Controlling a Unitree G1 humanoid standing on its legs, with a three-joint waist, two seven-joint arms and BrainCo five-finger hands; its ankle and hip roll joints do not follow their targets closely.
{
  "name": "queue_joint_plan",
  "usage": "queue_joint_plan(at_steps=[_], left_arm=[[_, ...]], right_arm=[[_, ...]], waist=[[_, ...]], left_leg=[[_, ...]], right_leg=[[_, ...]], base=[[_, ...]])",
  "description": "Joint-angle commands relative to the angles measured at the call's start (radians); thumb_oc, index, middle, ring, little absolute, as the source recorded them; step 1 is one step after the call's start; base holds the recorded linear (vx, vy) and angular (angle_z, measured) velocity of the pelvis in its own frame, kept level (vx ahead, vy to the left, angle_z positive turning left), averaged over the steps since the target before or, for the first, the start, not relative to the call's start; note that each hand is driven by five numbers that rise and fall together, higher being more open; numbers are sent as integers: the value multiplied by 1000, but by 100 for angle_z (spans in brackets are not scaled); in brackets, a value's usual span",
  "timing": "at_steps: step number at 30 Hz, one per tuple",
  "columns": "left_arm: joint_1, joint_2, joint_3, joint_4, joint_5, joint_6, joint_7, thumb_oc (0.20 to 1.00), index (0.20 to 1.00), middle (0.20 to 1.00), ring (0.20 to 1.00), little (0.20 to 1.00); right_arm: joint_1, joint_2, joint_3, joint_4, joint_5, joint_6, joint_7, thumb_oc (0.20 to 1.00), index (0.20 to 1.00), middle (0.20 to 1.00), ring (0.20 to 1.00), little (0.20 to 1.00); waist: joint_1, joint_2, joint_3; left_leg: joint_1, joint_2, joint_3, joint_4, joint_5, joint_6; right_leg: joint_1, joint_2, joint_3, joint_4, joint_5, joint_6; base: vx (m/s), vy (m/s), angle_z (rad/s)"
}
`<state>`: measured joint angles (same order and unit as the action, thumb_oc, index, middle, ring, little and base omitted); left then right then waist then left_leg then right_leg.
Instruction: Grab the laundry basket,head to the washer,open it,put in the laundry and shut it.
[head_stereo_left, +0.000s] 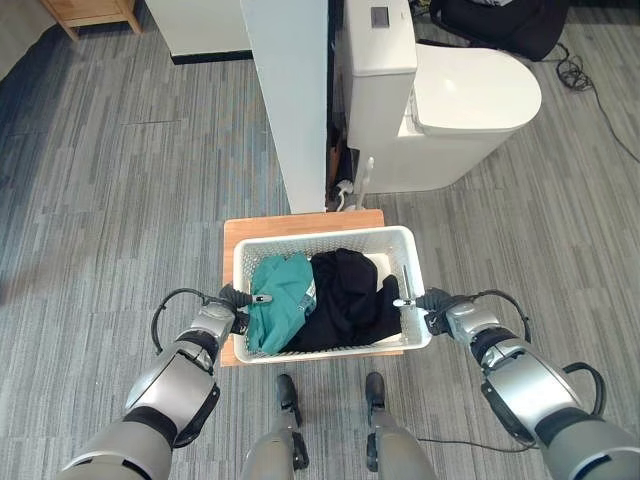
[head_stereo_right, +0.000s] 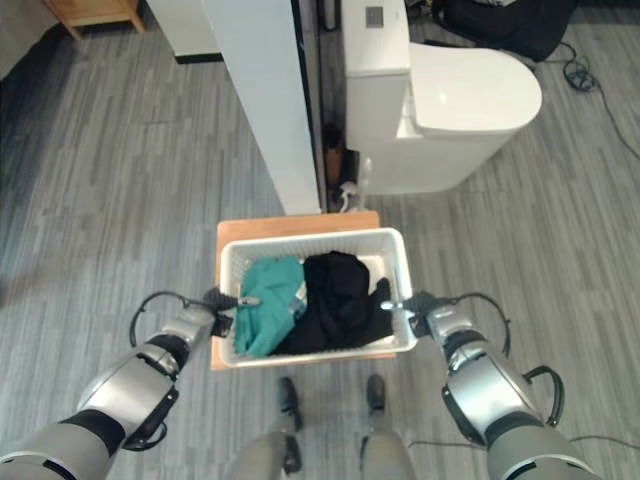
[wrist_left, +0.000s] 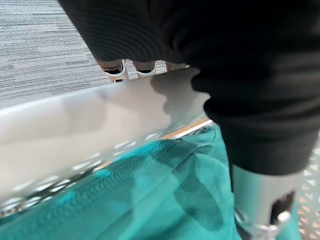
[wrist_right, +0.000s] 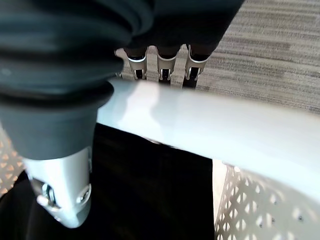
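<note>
On the grey plank floor before me sits one low wooden stand (head_stereo_left: 232, 240), and on it rests one white perforated laundry basket (head_stereo_left: 330, 238). At its left rim is my left hand (head_stereo_left: 229, 301), thumb lying over the rim inside the basket and fingers (wrist_left: 114, 67) curled under the outer side, so it straddles the rim, still open. Just inside that edge lies one teal garment (head_stereo_left: 280, 300), bunched against the left wall. Touching it on its right is one black garment (head_stereo_left: 345, 295), heaped over the middle and right of the basket, so I count two pieces of laundry in all. At the right rim is my right hand (head_stereo_left: 435, 303), open the same way: thumb (wrist_right: 62, 192) inside over the black cloth, fingers (wrist_right: 162, 62) hooked down the outside of the white rim. Both hands are open at the one basket, one on each short side. Beyond the basket stands one white partition panel (head_stereo_left: 290, 95), and just right of it one white toilet (head_stereo_left: 450, 100) with its lid down
</note>
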<state>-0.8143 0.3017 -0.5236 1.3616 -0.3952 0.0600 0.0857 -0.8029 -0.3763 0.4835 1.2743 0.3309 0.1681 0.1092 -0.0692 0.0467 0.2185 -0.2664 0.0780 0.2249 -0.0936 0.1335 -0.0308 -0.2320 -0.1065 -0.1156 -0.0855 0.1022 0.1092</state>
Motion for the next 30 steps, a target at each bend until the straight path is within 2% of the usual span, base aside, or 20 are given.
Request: queue_joint_plan(at_steps=[1, 5, 11, 12, 13, 14, 16, 17, 18, 19, 20, 27, 28, 29, 30], left_arm=[[-130, -13, 14, 60, -21, -52, 15, 1000, 1000, 1000, 1000, 1000], [-117, -27, 16, 65, -12, -52, 16, 1000, 1000, 1000, 1000, 1000], [-121, -58, 21, 56, -29, -54, 32, 1000, 1000, 1000, 1000, 1000], [-122, -61, 21, 55, -32, -54, 33, 909, 909, 909, 909, 909], [-119, -64, 20, 54, -33, -54, 32, 357, 357, 357, 357, 357], [-116, -68, 17, 51, -40, -55, 30, 200, 200, 200, 200, 200], [-90, -79, 20, 30, -73, -58, 19, 200, 200, 200, 200, 200], [-89, -79, 19, 30, -73, -58, 19, 200, 200, 200, 200, 200], [-81, -85, 16, 19, -72, -59, 22, 200, 200, 200, 200, 200], [-73, -92, 17, 10, -74, -62, 23, 200, 200, 200, 200, 200], [-66, -95, 18, 9, -74, -62, 22, 200, 200, 200, 200, 200], [-11, -138, 10, -7, -64, -63, 23, 200, 200, 200, 200, 200], [-7, -143, 9, -7, -62, -62, 23, 200, 200, 200, 200, 200], [-5, -149, 10, -7, -64, -62, 23, 200, 200, 200, 200, 200], [-2, -151, 11, -7, -65, -62, 23, 200, 200, 200, 200, 200]], right_arm=[[-92, -36, 9, 13, -3, -68, -29, 1000, 1000, 1000, 1000, 1000], [-82, -52, -1, -21, -26, -73, -47, 1000, 1000, 1000, 1000, 1000], [-94, -70, -48, -150, -65, -82, -131, 1000, 1000, 1000, 1000, 1000], [-93, -65, -49, -161, -60, -83, -134, 1000, 1000, 1000, 1000, 1000], [-91, -59, -49, -173, -58, -85, -135, 1000, 1000, 1000, 1000, 1000], [-88, -55, -49, -184, -57, -84, -137, 1000, 1000, 1000, 1000, 1000], [-66, -44, -56, -252, -44, -88, -144, 1000, 1000, 1000, 1000, 1000], [-64, -44, -57, -254, -44, -87, -145, 630, 630, 630, 630, 630], [-49, -42, -62, -282, -39, -89, -147, 404, 404, 404, 404, 404], [-32, -39, -74, -294, -25, -96, -151, 231, 231, 231, 231, 231], [-23, -37, -82, -301, -18, -99, -153, 200, 200, 200, 200, 200], [61, 3, -108, -325, 45, -110, -151, 200, 200, 200, 200, 200], [66, 9, -109, -317, 54, -111, -154, 322, 322, 322, 322, 322], [74, 19, -111, -309, 66, -113, -152, 322, 322, 322, 322, 322], [81, 23, -108, -308, 70, -112, -149, 360, 360, 360, 360, 360]], waist=[[-1, -38, 45], [-2, -36, 42], [-7, -27, 38], [-7, -27, 38], [-7, -27, 38], [-7, -27, 37], [-9, -26, 36], [-9, -26, 35], [-9, -26, 33], [-9, -26, 32], [-9, -26, 31], [-6, -23, 21], [-5, -22, 20], [-4, -22, 18], [-4, -21, 17]], left_leg=[[30, 11, -53, 6, -18, -49], [33, 10, -53, 6, -21, -48], [30, 10, -55, 6, -22, -47], [29, 10, -56, 6, -22, -47], [29, 10, -57, 6, -21, -47], [28, 11, -58, 6, -21, -47], [26, 11, -60, 6, -21, -47], [26, 11, -61, 6, -21, -47], [26, 11, -61, 6, -21, -47], [27, 11, -62, 6, -22, -47], [28, 11, -63, 6, -23, -47], [41, 12, -65, 6, -27, -45], [41, 11, -66, 6, -27, -45], [42, 11, -66, 6, -27, -45], [43, 11, -66, 6, -28, -45]], right_leg=[[-20, -71, 12, -2, 89, 60], [-19, -73, 12, -2, 86, 60], [-23, -75, 10, -2, 82, 60], [-23, -75, 10, -2, 82, 60], [-24, -75, 9, -2, 82, 60], [-24, -74, 10, -2, 82, 60], [-24, -73, 9, -2, 80, 59], [-24, -73, 9, -2, 80, 59], [-24, -73, 8, -2, 79, 59], [-23, -73, 8, -2, 78, 58], [-21, -73, 8, -2, 77, 58], [-5, -73, 4, -2, 69, 56], [-5, -72, 4, -2, 68, 55], [-4, -72, 4, -2, 68, 56], [-4, -73, 4, -2, 68, 56]], base=[[0, 0, 0], [0, 0, 0], [0, 0, 0], [0, 0, 0], [0, 0, 0], [0, 0, 0], [0, 0, 0], [0, 0, 0], [0, 0, 0], [0, 0, 0], [0, 0, 0], [0, 0, 0], [0, 0, 0], [0, 0, 0], [0, 0, 0]])
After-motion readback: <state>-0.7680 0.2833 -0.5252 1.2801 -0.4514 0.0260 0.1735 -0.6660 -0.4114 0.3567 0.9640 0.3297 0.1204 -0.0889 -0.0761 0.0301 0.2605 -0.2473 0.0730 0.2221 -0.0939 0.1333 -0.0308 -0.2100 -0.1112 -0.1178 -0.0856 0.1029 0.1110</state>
